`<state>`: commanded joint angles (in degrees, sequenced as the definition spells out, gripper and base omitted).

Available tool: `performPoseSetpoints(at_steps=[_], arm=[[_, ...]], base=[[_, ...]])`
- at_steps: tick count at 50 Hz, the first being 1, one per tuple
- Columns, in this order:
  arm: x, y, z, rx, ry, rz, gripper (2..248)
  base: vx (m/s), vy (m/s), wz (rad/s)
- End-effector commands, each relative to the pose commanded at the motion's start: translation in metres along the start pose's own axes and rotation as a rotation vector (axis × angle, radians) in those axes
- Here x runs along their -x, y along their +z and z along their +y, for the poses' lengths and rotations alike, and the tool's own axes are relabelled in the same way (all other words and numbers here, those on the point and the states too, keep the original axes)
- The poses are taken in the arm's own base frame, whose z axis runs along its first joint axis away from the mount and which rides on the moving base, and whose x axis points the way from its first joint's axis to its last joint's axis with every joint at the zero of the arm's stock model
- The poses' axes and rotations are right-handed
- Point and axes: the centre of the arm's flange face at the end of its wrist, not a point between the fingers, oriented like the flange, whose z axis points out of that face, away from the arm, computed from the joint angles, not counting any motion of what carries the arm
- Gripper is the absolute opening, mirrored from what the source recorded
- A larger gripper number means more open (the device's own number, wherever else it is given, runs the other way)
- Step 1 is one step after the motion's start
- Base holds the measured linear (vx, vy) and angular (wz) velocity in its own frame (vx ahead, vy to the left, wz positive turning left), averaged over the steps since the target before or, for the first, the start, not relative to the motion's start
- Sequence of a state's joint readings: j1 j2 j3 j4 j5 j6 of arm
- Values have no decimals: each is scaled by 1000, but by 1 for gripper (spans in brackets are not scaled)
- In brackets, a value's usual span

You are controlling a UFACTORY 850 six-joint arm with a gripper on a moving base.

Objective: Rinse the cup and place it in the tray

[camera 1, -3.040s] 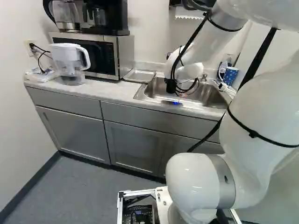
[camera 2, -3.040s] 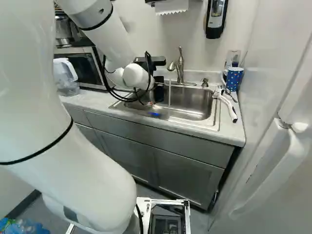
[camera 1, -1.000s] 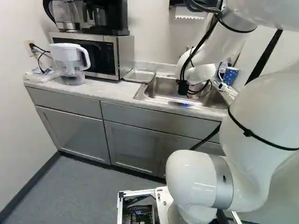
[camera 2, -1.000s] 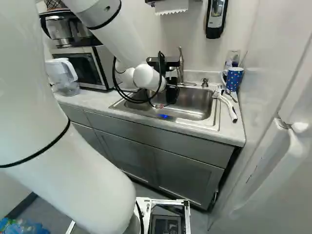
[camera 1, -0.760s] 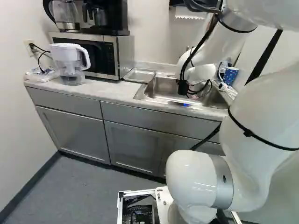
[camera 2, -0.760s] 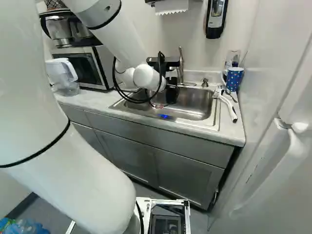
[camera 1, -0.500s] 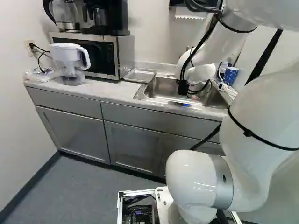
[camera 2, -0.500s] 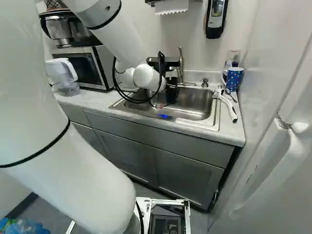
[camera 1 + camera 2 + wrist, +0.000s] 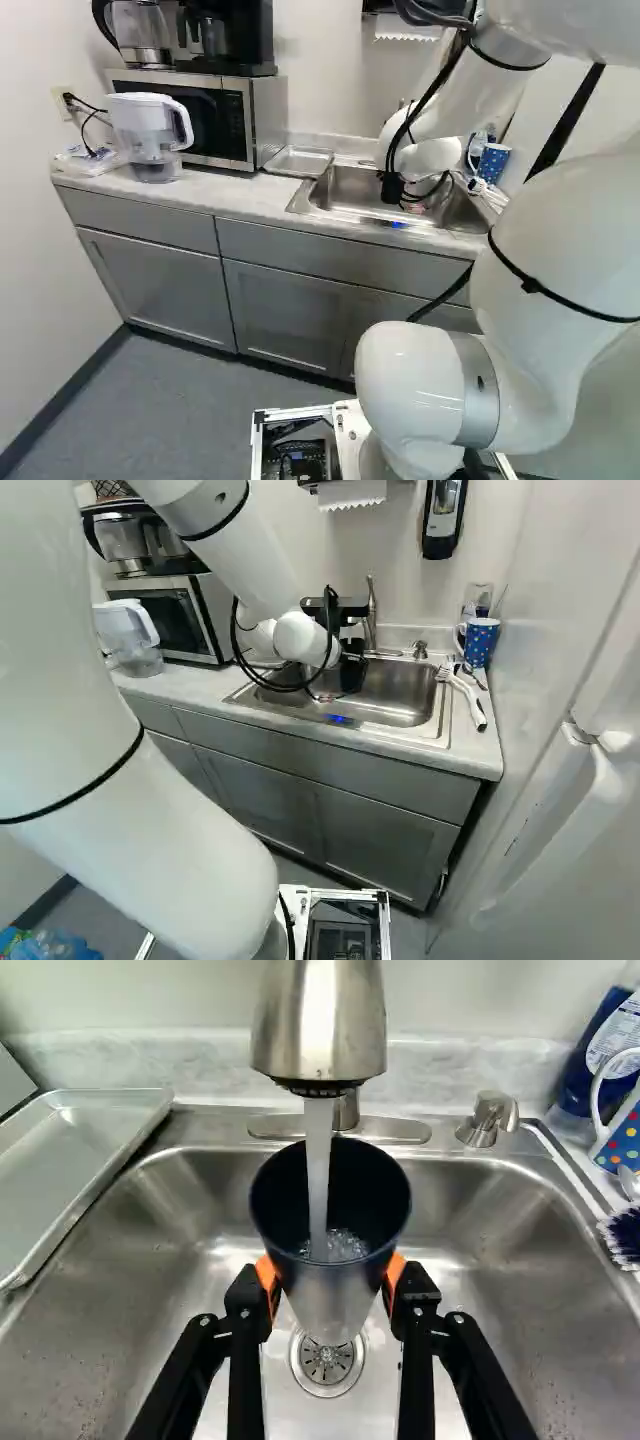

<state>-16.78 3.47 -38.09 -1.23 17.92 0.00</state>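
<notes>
Pale marbled surface point(image 9: 230, 195); steel sink point(image 9: 480, 1230) inset. Black end effector point(image 9: 352, 672) clamped on tapered silver, dark-lined cup point(image 9: 335, 1295) under running steel faucet point(image 9: 355, 1030). Shallow metal tray point(image 9: 75, 1165) beside sink.

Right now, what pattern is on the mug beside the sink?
The mug is blue with multicoloured dots, clearest in the wrist view.

Left base cam is sitting behind and left of the arm point(image 9: 425, 375), facing ahead and a bit down at the counter point(image 9: 235, 195) from well back. Right base cam is doing likewise from the arm's right. Both are sharing sink point(image 9: 520, 1260), microwave point(image 9: 235, 130), pitcher point(image 9: 148, 125) and blue mug point(image 9: 481, 645). Wrist cam is looking ahead and down, close over the sink, nearer still to the faucet point(image 9: 280, 1030). It's sharing the tray point(image 9: 75, 1155) with left base, sink and mug with both.
</notes>
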Motion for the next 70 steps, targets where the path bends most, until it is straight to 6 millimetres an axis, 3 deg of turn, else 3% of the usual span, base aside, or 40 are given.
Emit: performPoseSetpoints(at_steps=[70], arm=[[0, 0, 0, 0, 0, 0, 121]], base=[[0, 0, 0]])
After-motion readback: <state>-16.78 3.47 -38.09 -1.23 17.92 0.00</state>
